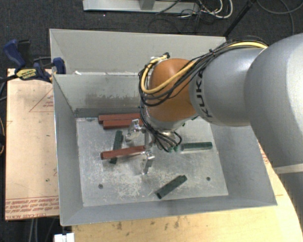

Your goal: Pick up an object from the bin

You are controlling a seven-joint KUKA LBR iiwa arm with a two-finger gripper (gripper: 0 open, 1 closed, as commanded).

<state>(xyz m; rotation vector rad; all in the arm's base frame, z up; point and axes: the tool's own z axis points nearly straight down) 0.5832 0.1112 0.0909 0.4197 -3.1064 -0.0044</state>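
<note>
Jaws spread wide, nothing clamped, straddling right end of red-brown stick (pixel 122 154); one finger (pixel 136 130) behind it, other in front. Stick lies flat mid-bin (pixel 65 135). Short dark green piece (pixel 117 139) crosses under it. Red-brown bar (pixel 120 120) by back wall. Green stick (pixel 196 146) to right, dark stick (pixel 171 186) at front.

I have the arm (pixel 252 79) reaching in from the right, its orange-covered wrist (pixel 166 92) bent steeply downward. The gripper (pixel 143 146) hangs low, fingers (pixel 148 164) spread apart.
</note>
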